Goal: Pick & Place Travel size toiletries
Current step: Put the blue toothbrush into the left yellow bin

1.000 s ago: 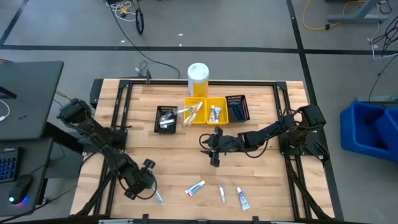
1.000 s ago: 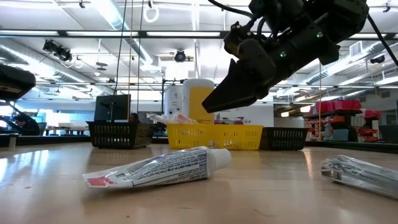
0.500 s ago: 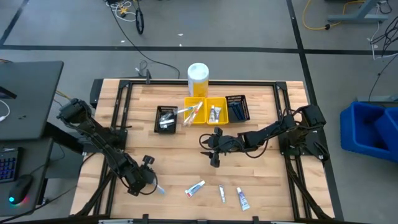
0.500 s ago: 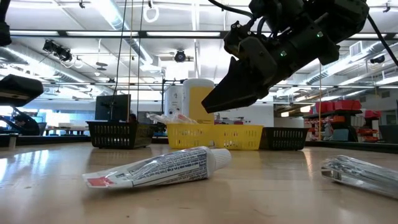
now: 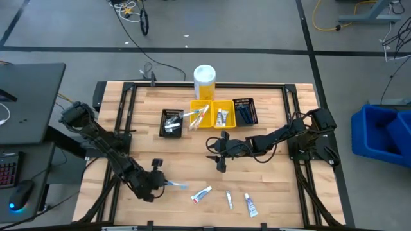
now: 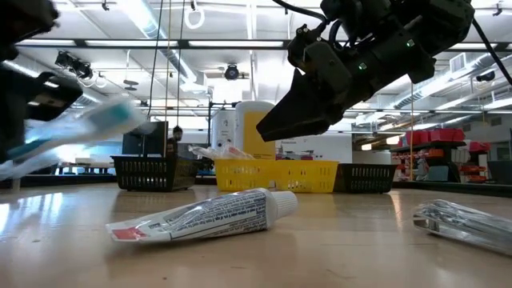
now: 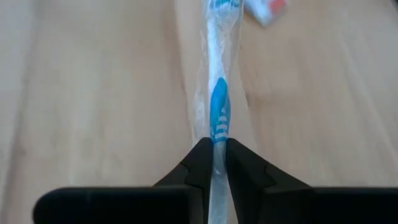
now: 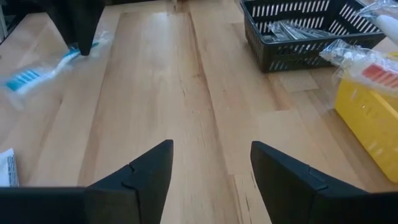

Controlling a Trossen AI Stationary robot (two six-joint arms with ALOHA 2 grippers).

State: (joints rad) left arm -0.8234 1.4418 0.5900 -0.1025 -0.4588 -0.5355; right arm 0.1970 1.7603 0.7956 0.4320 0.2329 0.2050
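Both arms are dark, nearly black, built of jointed segments with rounded housings at the joints. The left gripper (image 7: 214,163) ends in two matte black fingers that taper to blunt wedge tips from a broad flat black base. The right gripper (image 8: 211,168) has the same black wedge-shaped fingers, with angular stepped shoulders. In the low view the right wrist housing is bulky and black, with small green lights, perhaps indicators, and thin dark cables looping off at 12 o'clock
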